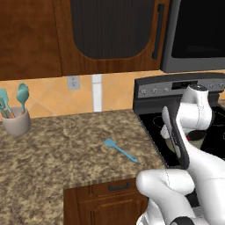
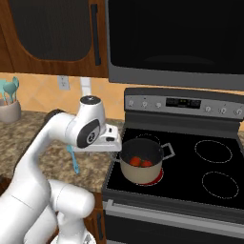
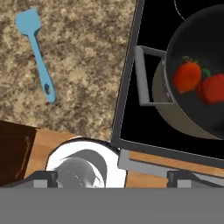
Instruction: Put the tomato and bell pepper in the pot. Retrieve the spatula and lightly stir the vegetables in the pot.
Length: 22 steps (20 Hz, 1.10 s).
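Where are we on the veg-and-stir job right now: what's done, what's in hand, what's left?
Done: two red vegetables, the tomato and bell pepper, sit inside the pot on the stove. In hand: nothing; the gripper is open and empty, over the counter edge beside the stove. Left: pick up the spatula, lying flat on the counter, then stir the vegetables.

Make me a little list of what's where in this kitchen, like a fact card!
pot: on the stove's front left burner
in the pot: two red vegetables, side by side
spatula: flat on the counter, left of the stove
spoons: standing in a cup by the wall
hand: open, holding nothing, above the counter's edge between spatula and pot
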Tool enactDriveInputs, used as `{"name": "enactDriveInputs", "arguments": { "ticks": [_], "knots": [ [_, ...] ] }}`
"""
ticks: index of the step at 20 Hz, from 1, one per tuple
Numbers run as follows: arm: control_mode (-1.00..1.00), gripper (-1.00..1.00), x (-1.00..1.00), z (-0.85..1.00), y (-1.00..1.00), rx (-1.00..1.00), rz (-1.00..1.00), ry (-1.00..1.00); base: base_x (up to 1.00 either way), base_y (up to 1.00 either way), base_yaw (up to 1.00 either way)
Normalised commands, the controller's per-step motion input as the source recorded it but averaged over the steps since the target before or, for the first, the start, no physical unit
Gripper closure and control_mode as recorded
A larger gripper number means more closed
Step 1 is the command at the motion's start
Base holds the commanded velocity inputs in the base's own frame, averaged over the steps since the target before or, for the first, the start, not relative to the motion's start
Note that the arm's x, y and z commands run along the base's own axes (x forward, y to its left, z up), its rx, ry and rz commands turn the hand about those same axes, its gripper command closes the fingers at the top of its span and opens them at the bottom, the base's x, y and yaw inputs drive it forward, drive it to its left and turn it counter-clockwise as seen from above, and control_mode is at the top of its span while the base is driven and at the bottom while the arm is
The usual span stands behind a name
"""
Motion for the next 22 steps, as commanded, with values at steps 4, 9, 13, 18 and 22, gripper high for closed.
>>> {"name": "enactDriveInputs", "arguments": {
  "ticks": [4, 9, 13, 18, 22],
  "knots": [
    [-1.0, -1.0, -0.14, 0.36, 0.89, -0.04, 0.0, 0.0, 0.0, 0.0, 0.0],
    [-1.0, -1.0, -0.2, 0.13, 0.61, 0.0, -0.27, 0.0, 0.0, 0.0, 0.0],
    [-1.0, -1.0, -0.05, 0.19, 0.5, 0.0, -0.27, 0.01, 0.0, 0.0, 0.0],
    [-1.0, -1.0, 0.0, 0.16, 0.31, 0.03, -0.13, 0.01, 0.0, 0.0, 0.0],
    [-1.0, -1.0, 0.0, -0.03, 0.22, 0.22, -0.26, 0.0, 0.0, 0.0, 0.0]
  ]
}}
